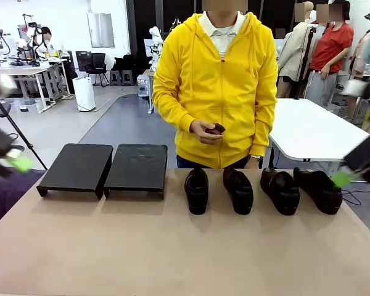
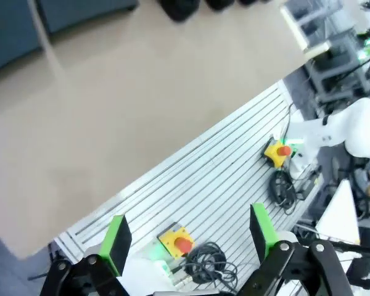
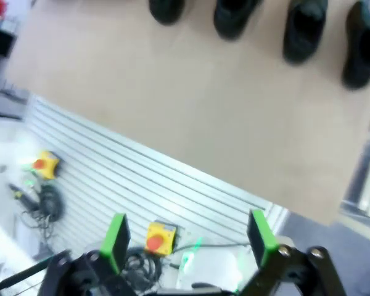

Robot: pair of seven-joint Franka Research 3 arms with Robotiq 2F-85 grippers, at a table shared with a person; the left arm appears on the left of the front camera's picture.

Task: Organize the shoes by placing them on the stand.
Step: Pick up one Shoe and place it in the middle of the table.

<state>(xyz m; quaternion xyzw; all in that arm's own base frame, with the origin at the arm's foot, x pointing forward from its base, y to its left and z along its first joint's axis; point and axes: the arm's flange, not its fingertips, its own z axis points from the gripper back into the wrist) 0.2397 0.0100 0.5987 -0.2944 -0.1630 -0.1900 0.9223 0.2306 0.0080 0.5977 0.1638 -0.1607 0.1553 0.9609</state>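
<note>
Several black loafers stand in a row at the table's far side, toes toward me, from the leftmost shoe [image 1: 197, 190] to the rightmost shoe [image 1: 319, 190]. The stand is two black sloped platforms side by side at the far left, the left platform [image 1: 77, 167] and the right platform [image 1: 137, 167], both bare. My left gripper [image 1: 15, 162] hangs blurred at the left edge, off the table. My right gripper [image 1: 347, 174] hovers at the right edge, beside the rightmost shoe. The left gripper [image 2: 190, 237] is open and holds nothing, and so is the right gripper [image 3: 187, 236]; the shoes [image 3: 304, 28] lie far off.
A person in a yellow hoodie [image 1: 219, 86] stands behind the table holding a small dark object [image 1: 216, 129] in one hand. Below the table's near edge runs a slatted metal base [image 2: 222, 185] with yellow emergency-stop boxes [image 2: 176, 240] and cables. A white table [image 1: 308, 129] stands behind at the right.
</note>
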